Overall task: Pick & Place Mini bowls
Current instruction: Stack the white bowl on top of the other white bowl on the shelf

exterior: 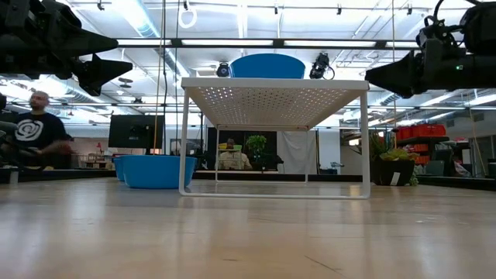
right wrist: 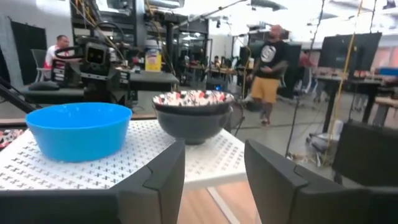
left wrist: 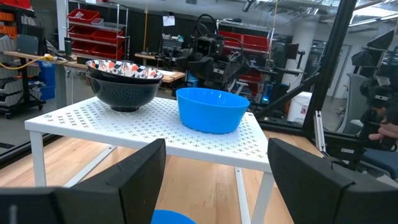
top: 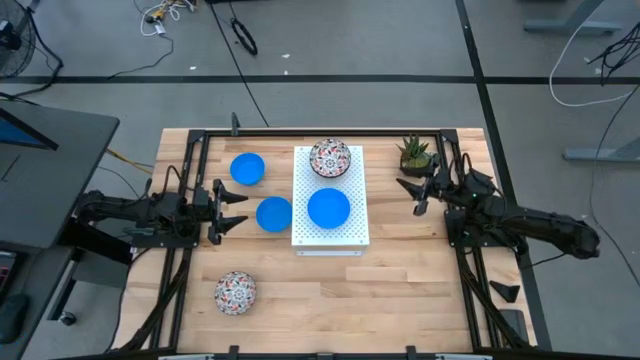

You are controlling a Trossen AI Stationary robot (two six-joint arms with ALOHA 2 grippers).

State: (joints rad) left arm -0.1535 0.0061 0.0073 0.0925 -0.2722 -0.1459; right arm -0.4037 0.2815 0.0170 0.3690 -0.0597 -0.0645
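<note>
A white perforated board [top: 345, 225] stands on legs in the table's middle. On it sit a blue bowl [top: 328, 208] and, farther back, a floral bowl [top: 330, 158]. Two more blue bowls [top: 247, 168] [top: 273, 214] sit on the table left of the board, and a floral bowl [top: 235, 293] sits near the front left. My left gripper [top: 228, 209] is open and empty, just left of the nearer blue bowl on the table. My right gripper [top: 412, 192] is open and empty, right of the board, above the table.
A small spiky green potted plant [top: 414, 153] stands at the back right, just behind my right gripper. A black frame [top: 300, 131] runs round the table's far and side edges. People show in the room beyond the table.
</note>
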